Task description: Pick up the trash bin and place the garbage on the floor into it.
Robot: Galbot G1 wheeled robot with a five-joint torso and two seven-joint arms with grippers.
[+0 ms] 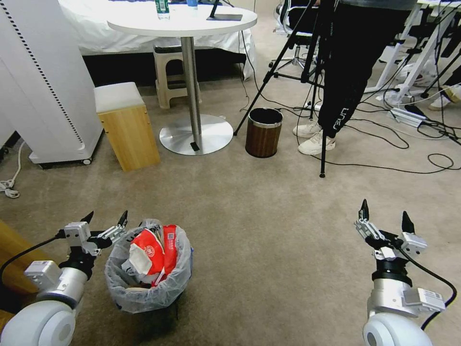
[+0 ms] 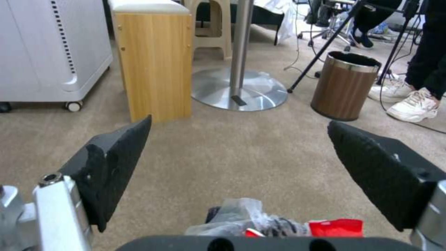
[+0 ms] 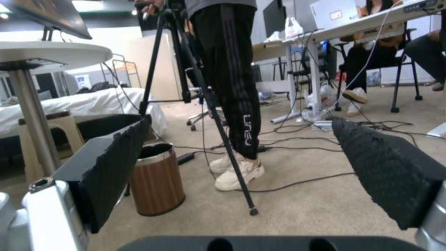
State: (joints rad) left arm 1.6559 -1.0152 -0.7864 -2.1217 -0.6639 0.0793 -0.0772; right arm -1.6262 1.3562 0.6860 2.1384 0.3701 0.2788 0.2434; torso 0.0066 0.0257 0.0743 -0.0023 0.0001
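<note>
The trash bin [image 1: 149, 288], lined with a crinkly translucent bag, stands on the beige floor [image 1: 269, 226] at my lower left. Garbage [image 1: 151, 252] fills it: a crushed red-white cup, a long red packet and white paper. My left gripper [image 1: 106, 220] hovers open just left of the bin's rim, touching nothing. In the left wrist view its black fingers [image 2: 118, 164] spread wide, with the bag's edge [image 2: 246, 218] and a red packet [image 2: 337, 227] below them. My right gripper [image 1: 385, 214] is open over bare carpet at the lower right, well away from the bin.
A brown wood-grain bin [image 1: 263, 132] with a silver rim stands ahead. A round white table [image 1: 185, 24] on a steel pedestal [image 1: 194, 134], a wooden box [image 1: 126, 126], a white cabinet [image 1: 43, 81], a tripod [image 1: 317, 86], a standing person and floor cables [image 1: 408, 139] lie beyond.
</note>
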